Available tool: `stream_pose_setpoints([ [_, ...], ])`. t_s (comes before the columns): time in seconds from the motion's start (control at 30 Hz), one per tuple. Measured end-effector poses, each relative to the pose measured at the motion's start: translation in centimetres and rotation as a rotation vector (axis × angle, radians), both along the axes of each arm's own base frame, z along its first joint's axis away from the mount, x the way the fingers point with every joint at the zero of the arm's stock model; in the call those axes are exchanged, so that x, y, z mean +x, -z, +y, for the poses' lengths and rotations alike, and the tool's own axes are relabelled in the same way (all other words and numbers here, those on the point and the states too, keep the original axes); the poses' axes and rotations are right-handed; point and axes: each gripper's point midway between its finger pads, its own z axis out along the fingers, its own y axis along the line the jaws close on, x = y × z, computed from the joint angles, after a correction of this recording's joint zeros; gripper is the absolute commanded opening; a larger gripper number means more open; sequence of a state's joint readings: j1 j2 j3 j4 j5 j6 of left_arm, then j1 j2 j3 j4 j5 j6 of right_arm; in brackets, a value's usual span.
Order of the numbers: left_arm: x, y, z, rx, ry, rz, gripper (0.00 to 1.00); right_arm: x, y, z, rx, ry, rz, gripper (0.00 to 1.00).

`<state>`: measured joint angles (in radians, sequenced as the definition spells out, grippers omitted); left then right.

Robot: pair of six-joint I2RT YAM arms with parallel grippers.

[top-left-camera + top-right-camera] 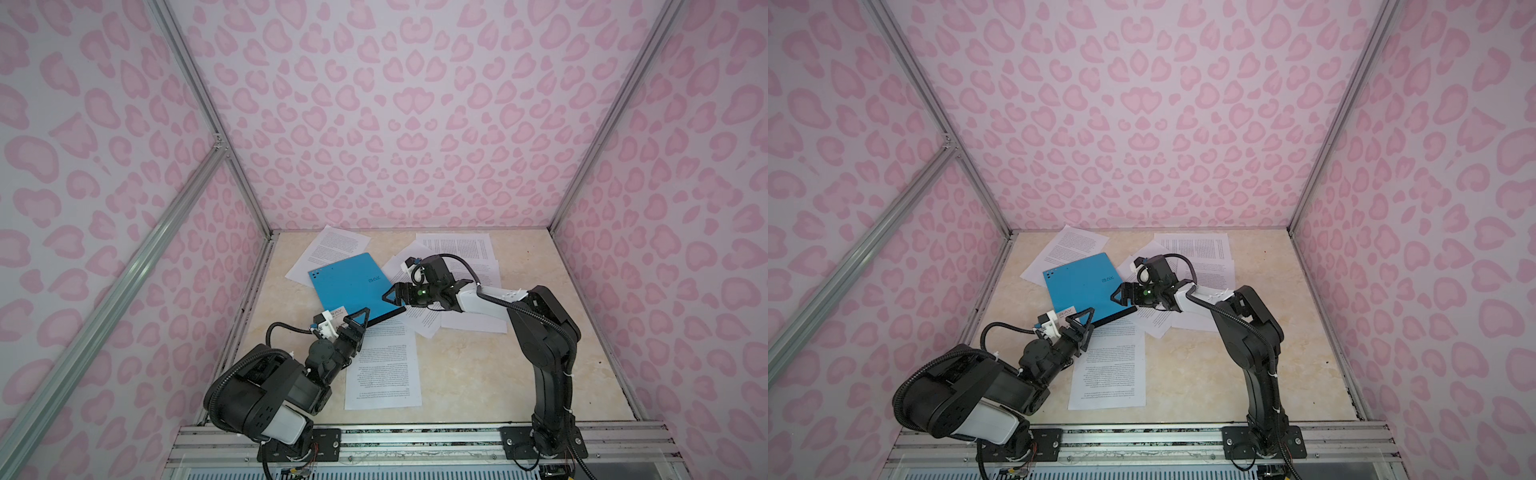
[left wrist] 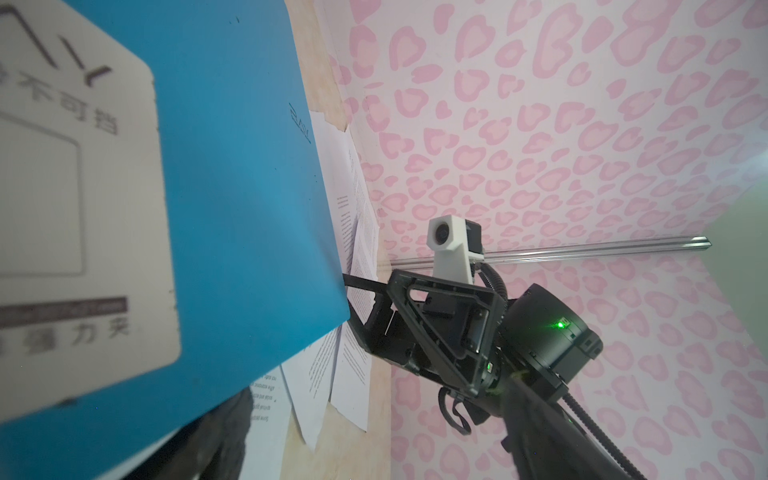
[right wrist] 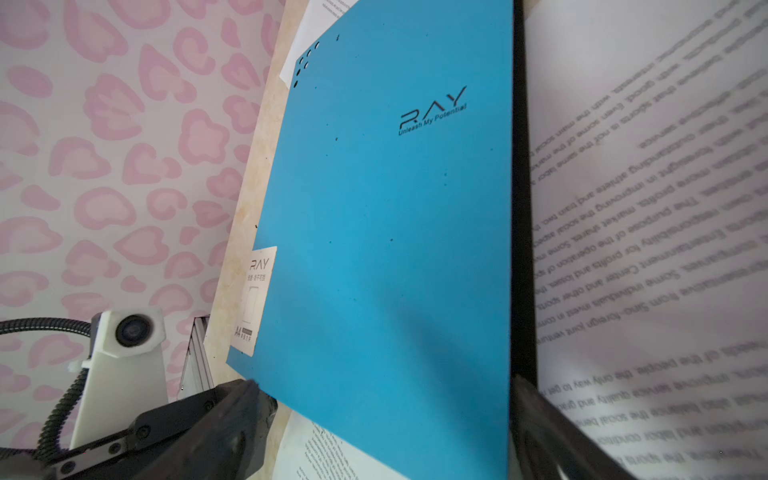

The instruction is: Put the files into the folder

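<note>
While the thin bright-blue folder point(image 1: 349, 282) is lying shut on the beige table point(image 1: 478, 374) among loose white printed sheets point(image 1: 384, 365), left claw point(image 1: 358, 322) and right claw point(image 1: 392, 294) are standing wide at its near corners. Judged: opening step in hand; next is calling for pinching the cover edge.

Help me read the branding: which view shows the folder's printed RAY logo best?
The right wrist view: the RAY logo on the blue folder shows large and sharp, tagline readable. In both top views the logo is a tiny, unreadable mark. The left wrist view catches it small and steeply foreshortened.
</note>
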<state>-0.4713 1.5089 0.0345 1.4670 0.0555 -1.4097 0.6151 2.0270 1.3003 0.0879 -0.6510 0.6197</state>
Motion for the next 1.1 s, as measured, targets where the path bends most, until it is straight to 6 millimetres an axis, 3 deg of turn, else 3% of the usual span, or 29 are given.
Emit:
stream_pose_setpoints([
  [0.2,0.0,-0.1,0.0,-0.001,0.0,-0.002,0.95,0.7,-0.1,0.3,0.069,0.015,0.037,0.83],
  [0.4,0.0,-0.1,0.0,-0.001,0.0,-0.002,0.95,1.4,-0.4,0.9,0.123,0.021,0.051,0.69],
  [0.5,0.0,-0.2,0.0,-0.003,0.0,-0.007,0.95,1.5,-0.1,1.2,0.139,0.027,0.076,0.51],
  [0.6,0.0,-0.3,0.0,-0.006,0.001,-0.011,0.95,1.7,0.0,1.5,0.155,0.03,0.087,0.26],
  [0.73,-0.1,-0.4,-0.3,-0.001,0.019,-0.016,0.95,1.8,-0.1,1.7,0.167,0.042,0.102,0.02],
  [0.9,-0.3,-1.5,-1.3,0.024,0.08,-0.049,0.92,1.6,-1.8,2.0,0.193,0.041,0.087,0.0],
  [1.1,-0.5,-6.0,-4.0,0.166,0.208,-0.132,0.95,1.9,-4.6,2.3,0.2,0.042,0.03,0.0],
])
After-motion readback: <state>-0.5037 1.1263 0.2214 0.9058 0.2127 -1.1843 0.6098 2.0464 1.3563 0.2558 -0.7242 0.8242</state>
